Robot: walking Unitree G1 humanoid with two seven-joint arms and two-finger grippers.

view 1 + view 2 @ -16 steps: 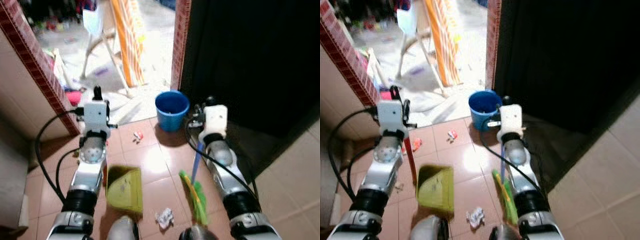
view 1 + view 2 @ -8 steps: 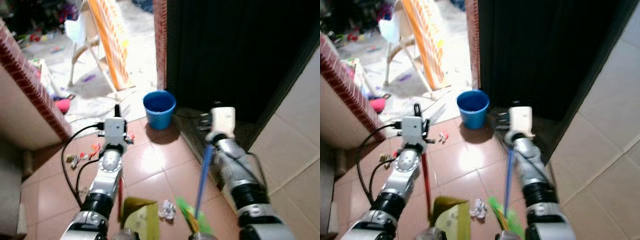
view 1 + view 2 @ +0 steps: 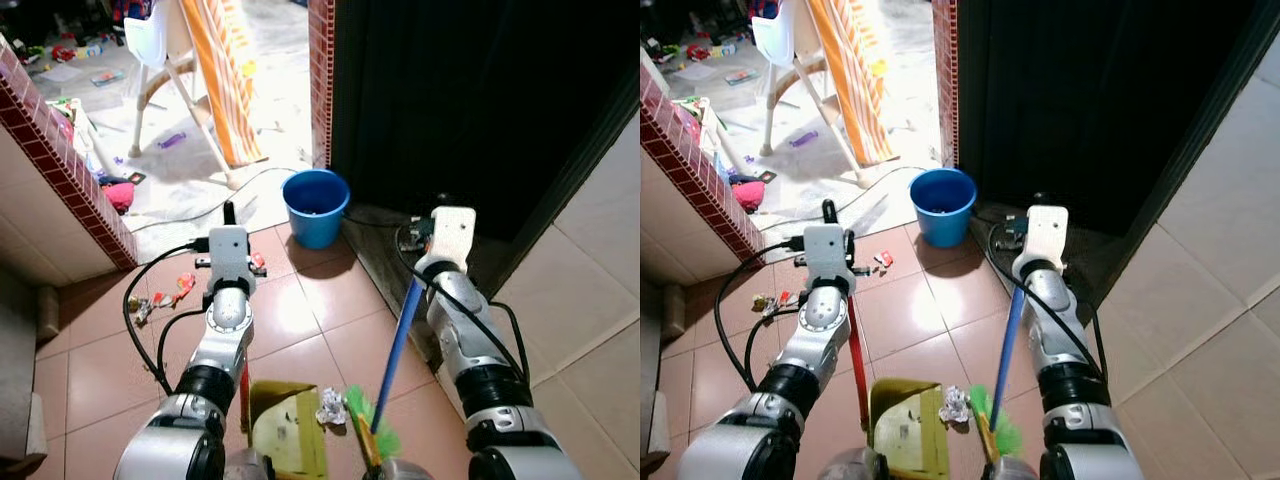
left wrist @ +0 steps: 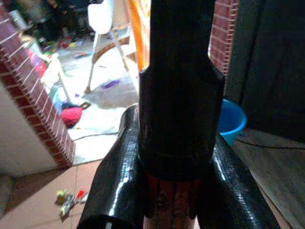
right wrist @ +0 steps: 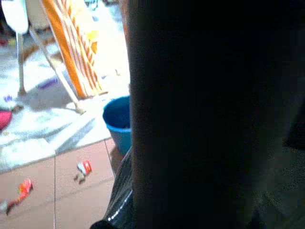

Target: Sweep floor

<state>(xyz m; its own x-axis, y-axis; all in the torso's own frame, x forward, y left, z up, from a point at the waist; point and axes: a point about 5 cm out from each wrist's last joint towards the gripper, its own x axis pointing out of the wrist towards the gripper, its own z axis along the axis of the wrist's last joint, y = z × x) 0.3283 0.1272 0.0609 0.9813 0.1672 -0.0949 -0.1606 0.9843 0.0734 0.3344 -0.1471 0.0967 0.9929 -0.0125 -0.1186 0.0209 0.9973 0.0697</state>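
Change: the crumpled paper [image 3: 331, 406], seen a second earlier lying apart on the tiles between dustpan and broom, is now found at the mouth of the dustpan [image 3: 288, 438], with the green broom head [image 3: 370, 432] just beside it; the view itself has also been shifted by the camera.
Meaning: one scrap is judged nearly collected; a short push more is likely needed to get it inside.
Left gripper [image 4: 164, 210]: its fingers [image 4: 116, 181] are closed around the dark handle end, above the dustpan's red stick [image 3: 856, 355].
Right gripper [image 3: 424, 240]: the blue broomstick [image 3: 398, 340] is seen running down from it, but its hold is not clearly shown; it cannot be told whether it is open or closed.
Remaining litter: small red and white wrappers [image 3: 160, 297] are left on the floor [image 3: 300, 310] near the brick wall [image 3: 70, 150].
Farther off: a blue bucket [image 3: 315, 206] is stood at the doorway, with a white chair [image 3: 150, 50] and an orange striped frame [image 3: 225, 80] beyond.
Writing: no brand, label or lettering can be read.
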